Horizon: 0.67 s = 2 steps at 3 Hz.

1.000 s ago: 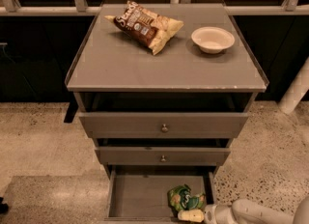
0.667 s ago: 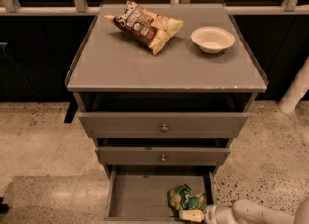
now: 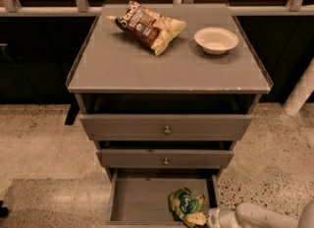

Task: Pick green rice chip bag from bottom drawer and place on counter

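Camera view: the jaws sit at the bottom edge, right of centre, at the end of a pale arm (image 3: 255, 215) that comes in low from the right. They are at the front right corner of the bottom drawer (image 3: 140, 200), right against the lower right edge of the green bag (image 3: 185, 205). Whether they are open or closed on it cannot be told.

The green bag lies crumpled on the drawer's flat grey floor, in the front right part, with its dark oval label facing up. It is the one thing seen in that drawer, which is pulled well out from the cabinet.

Above it, the middle drawer (image 3: 165, 158) and the top drawer (image 3: 167, 126) each carry a small knob at the centre. Both stand a little way out, with a dark gap over each, and their insides are hidden.

The grey worktop (image 3: 122, 65) caps the cabinet. A brown bag (image 3: 147, 25) lies flat on it toward the rear, left of centre and turned at an angle. A white bowl (image 3: 216, 40) stands upright at the rear right, apart from the brown bag, with its pale inside in view.

Speckled floor (image 3: 44, 143) surrounds the cabinet
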{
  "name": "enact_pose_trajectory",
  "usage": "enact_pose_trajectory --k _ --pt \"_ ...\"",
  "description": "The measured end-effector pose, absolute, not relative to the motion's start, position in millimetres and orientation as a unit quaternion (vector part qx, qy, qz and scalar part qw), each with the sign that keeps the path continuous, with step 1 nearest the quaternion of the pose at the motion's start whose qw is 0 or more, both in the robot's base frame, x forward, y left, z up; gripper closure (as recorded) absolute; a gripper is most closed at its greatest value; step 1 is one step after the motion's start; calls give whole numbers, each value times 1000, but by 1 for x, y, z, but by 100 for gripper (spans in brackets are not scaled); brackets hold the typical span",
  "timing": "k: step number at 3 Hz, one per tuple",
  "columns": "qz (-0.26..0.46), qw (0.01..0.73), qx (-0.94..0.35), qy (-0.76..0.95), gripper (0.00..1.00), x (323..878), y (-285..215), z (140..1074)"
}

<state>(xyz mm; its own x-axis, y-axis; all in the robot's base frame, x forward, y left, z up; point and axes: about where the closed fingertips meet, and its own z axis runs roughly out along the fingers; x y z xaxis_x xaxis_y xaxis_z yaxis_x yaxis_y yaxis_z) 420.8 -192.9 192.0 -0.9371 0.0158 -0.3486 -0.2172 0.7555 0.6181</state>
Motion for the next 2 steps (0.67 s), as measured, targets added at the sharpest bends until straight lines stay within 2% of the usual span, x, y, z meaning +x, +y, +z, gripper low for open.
enact_pose_trajectory --k 1,2 --pt "345 169 -55 922 88 421 -193 192" --pt "345 169 -55 922 100 421 -193 192"
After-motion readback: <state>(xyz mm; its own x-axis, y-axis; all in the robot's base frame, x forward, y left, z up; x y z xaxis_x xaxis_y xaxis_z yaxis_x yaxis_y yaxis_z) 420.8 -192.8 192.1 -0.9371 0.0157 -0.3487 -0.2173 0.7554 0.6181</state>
